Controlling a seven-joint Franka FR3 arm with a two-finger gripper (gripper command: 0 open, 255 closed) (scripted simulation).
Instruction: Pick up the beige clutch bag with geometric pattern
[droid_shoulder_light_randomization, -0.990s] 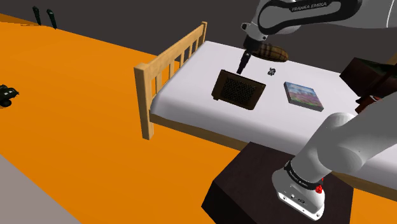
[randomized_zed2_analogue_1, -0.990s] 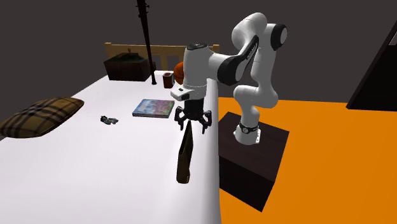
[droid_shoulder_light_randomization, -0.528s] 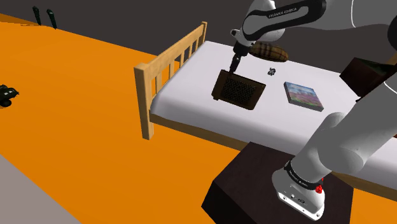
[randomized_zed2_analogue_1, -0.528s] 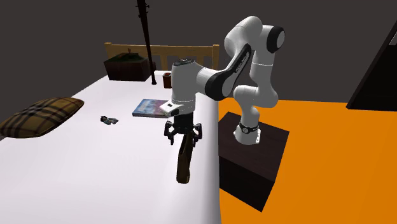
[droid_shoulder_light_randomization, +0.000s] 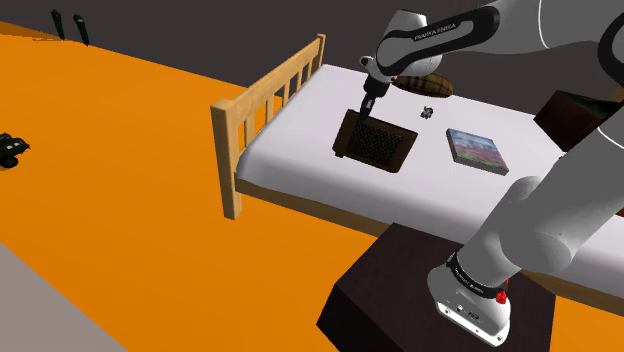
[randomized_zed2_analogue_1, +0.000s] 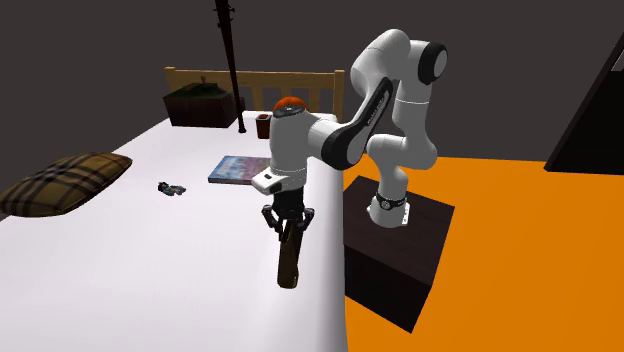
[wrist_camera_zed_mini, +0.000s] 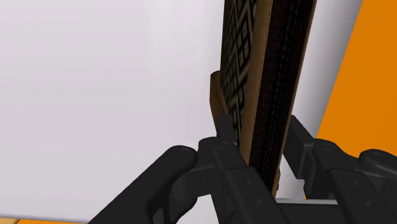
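Dark brown, the one box stand sits nearest and carries the one white arm. Beyond it, one white bed bears one clutch bag, one picture book, one small dark object and one plaid pillow. Farther off in the second exterior view stand one dark chest and one reddish cup, by the wooden end rail.

The clutch bag stands upright on its long edge near the side of the bed that faces the stand. It is slim. One face shows a beige-and-black zigzag pattern, the other side is dark brown with rows of fine dots, and tan trim runs along the edges.

The single black pincer comes straight down onto the bag's top edge and straddles it, still open, with one finger beside the patterned face and the other beside the dark side. The bag's lower edge rests on the bed.
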